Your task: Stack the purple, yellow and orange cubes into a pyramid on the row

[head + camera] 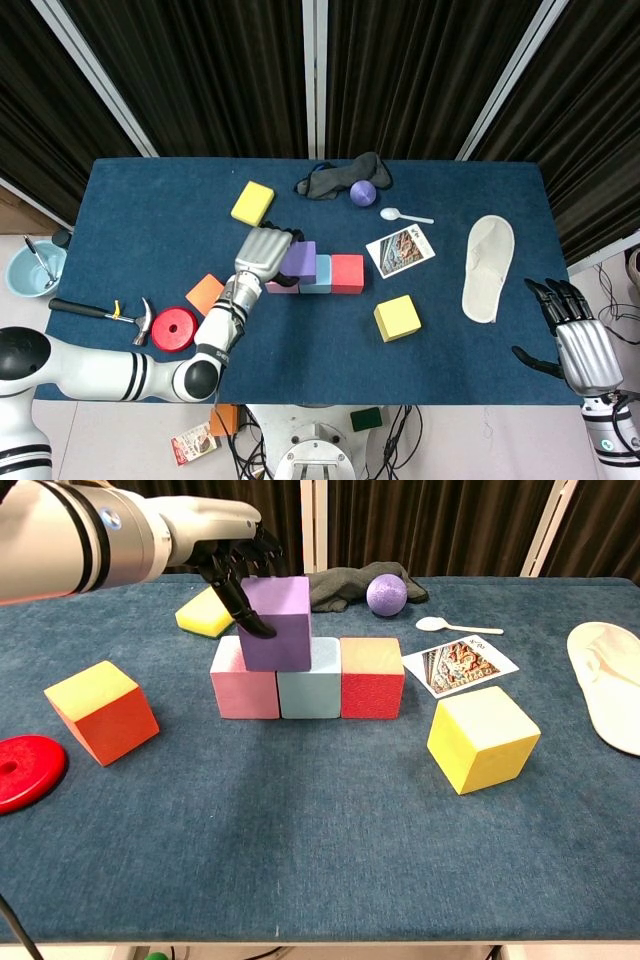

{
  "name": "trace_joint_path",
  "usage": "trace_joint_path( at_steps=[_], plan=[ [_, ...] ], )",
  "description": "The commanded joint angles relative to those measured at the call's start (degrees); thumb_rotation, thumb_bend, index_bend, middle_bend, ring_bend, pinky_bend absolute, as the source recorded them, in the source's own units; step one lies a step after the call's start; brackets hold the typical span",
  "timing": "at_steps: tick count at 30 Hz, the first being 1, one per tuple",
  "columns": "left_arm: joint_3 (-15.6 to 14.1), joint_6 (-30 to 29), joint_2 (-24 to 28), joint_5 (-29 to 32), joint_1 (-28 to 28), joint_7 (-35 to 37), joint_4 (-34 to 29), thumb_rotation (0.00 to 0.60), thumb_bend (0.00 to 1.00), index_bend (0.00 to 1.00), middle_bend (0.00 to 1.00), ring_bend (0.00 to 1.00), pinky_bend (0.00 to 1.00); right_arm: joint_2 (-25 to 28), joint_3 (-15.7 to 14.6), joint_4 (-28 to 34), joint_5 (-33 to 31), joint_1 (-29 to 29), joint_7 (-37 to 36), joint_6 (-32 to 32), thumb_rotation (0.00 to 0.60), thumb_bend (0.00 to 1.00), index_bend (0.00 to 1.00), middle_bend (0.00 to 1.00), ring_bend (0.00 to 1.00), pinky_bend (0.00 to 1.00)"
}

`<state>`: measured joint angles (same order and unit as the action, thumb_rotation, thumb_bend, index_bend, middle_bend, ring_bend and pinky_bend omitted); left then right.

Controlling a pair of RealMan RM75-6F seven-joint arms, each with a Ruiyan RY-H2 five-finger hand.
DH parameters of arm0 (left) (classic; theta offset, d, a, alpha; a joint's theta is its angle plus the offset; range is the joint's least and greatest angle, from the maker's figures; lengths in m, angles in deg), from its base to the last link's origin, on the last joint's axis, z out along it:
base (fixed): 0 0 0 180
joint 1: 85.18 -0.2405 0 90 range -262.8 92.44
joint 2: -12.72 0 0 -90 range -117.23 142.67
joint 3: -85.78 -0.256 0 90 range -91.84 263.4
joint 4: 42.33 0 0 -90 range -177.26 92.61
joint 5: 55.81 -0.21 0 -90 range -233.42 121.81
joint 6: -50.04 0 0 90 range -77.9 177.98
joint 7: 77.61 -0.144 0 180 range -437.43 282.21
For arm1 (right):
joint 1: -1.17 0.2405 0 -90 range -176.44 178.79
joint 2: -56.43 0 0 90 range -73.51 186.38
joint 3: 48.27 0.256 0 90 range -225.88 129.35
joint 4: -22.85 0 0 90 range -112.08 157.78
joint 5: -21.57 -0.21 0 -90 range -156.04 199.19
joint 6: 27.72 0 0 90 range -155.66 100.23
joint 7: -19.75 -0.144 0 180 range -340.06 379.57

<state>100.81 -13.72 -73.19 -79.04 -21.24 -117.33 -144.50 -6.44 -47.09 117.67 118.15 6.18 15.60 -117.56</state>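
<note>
My left hand (235,555) (262,255) grips the purple cube (276,622) (298,262), which sits over the seam between the pink cube (243,679) and the light blue cube (309,683) of the row. The red cube (372,678) (347,273) ends the row on the right. An orange cube (101,711) (206,293) lies to the left of the row, and a yellow cube (483,738) (397,317) lies to its front right. My right hand (579,338) hangs open off the table's right edge.
A red disc (25,770), a yellow sponge (204,614), a dark sock (340,585), a purple ball (386,593), a white spoon (455,626), a picture card (460,664) and a white slipper (610,680) lie around the blocks. A hammer (100,312) sits at the left edge.
</note>
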Motion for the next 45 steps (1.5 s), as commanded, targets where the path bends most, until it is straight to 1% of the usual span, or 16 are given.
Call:
trace_joint_path(
  at_steps=[1,9,14,16,20,21,25,29,31,32,36,39,40,43,45],
  plan=[
    [-0.3,0.0,0.0,-0.2,0.1,-0.4,0.2,0.566,0.26,0.38,0.39,0.34,0.19,0.0,0.0,0.0,0.0,0.0,0.0,0.1,0.600,0.10,0.09,0.16,0.09,0.11],
    [-0.3,0.7,0.5,0.2,0.1,0.1,0.2,0.567,0.25,0.37,0.38,0.34,0.18,0.0,0.0,0.0,-0.1,0.1,0.1,0.1,0.600,0.10,0.09,0.16,0.09,0.11],
    [-0.4,1.0,0.8,0.1,0.0,0.4,0.1,0.562,0.24,0.32,0.34,0.32,0.18,0.0,0.0,0.0,-0.1,0.0,0.0,0.0,0.600,0.10,0.09,0.16,0.08,0.11],
    [-0.6,1.2,0.9,0.1,0.1,0.3,0.0,0.571,0.24,0.31,0.32,0.32,0.18,0.0,0.1,0.0,-0.2,0.0,0.0,0.0,0.600,0.10,0.09,0.16,0.08,0.11],
    [-0.7,1.6,0.9,0.2,0.2,0.5,0.2,0.565,0.24,0.30,0.30,0.32,0.18,0.0,0.0,0.0,-0.2,0.0,-0.2,0.0,0.600,0.10,0.09,0.16,0.09,0.11],
    [-0.7,1.7,0.8,0.1,0.2,0.6,0.3,0.571,0.23,0.29,0.29,0.31,0.18,0.0,0.0,0.0,-0.2,0.0,-0.2,0.0,0.600,0.10,0.09,0.16,0.09,0.11],
    [-0.8,1.6,0.7,-0.1,0.3,0.6,0.5,0.553,0.22,0.27,0.27,0.29,0.18,0.0,0.0,-0.1,-0.3,0.0,-0.4,-0.1,0.600,0.10,0.09,0.16,0.09,0.11],
    [-0.8,1.7,0.8,0.3,0.4,0.7,0.3,0.517,0.21,0.26,0.26,0.29,0.18,-0.1,0.0,-0.3,-0.3,-0.1,-0.5,-0.1,0.600,0.10,0.09,0.16,0.09,0.11],
    [-0.9,1.7,0.8,0.1,0.3,0.8,0.2,0.481,0.19,0.26,0.26,0.29,0.18,-0.2,0.0,-0.4,-0.3,-0.1,-0.6,-0.2,0.600,0.10,0.09,0.16,0.09,0.11],
    [-0.9,1.6,0.9,0.1,0.3,0.8,0.1,0.475,0.19,0.26,0.26,0.29,0.18,-0.2,0.0,-0.5,-0.3,-0.1,-0.7,-0.2,0.600,0.10,0.09,0.16,0.09,0.11],
    [-1.0,1.2,0.9,0.2,0.4,0.6,-0.1,0.466,0.19,0.26,0.26,0.29,0.18,-0.3,0.0,-0.7,-0.2,-0.2,-0.9,-0.4,0.600,0.10,0.09,0.16,0.08,0.11],
    [-1.3,1.1,0.9,0.1,0.5,0.3,-0.1,0.470,0.18,0.25,0.24,0.28,0.17,-0.2,0.0,-0.8,-0.1,-0.3,-1.0,-0.6,0.600,0.10,0.09,0.16,0.08,0.11],
    [-1.4,1.0,0.9,0.0,0.5,0.2,-0.1,0.461,0.19,0.25,0.24,0.27,0.17,-0.2,0.0,-0.8,-0.1,-0.3,-1.0,-0.6,0.600,0.10,0.09,0.16,0.08,0.11],
    [-1.8,0.7,0.8,-0.1,0.7,-0.5,0.2,0.475,0.19,0.25,0.23,0.26,0.17,-0.2,0.0,-0.9,-0.1,-0.3,-1.1,-0.6,0.600,0.10,0.09,0.16,0.08,0.11],
    [-2.0,0.6,0.7,-0.3,0.7,-0.7,0.3,0.471,0.19,0.25,0.23,0.26,0.16,-0.2,0.0,-0.9,-0.2,-0.3,-1.2,-0.6,0.600,0.10,0.09,0.16,0.08,0.11]
  ],
)
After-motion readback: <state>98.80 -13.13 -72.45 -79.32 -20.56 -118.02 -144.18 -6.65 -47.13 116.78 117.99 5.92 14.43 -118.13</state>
